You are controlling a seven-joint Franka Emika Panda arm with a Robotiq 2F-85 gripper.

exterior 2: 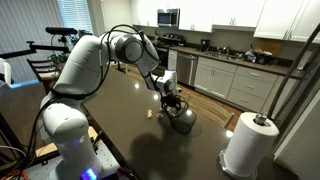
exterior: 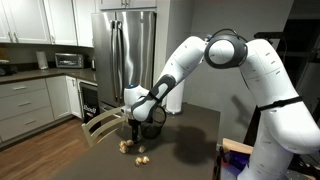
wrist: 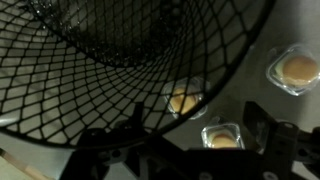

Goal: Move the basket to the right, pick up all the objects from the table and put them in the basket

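The light, stiff wire-mesh basket (wrist: 110, 60), upper left in the wrist view, probably suits a rim pinch by the wide-open gripper (wrist: 190, 152).

Both exterior views are looking across the table (exterior: 195, 128) from seemingly opposite sides, at middle distance, sharing the basket (exterior 2: 183, 120); the wrist view is peering down right against it.

Steel fridge (exterior: 122, 45), pale wooden chair (exterior: 100, 126) and white paper-towel roll (exterior 2: 250, 147) are visible.
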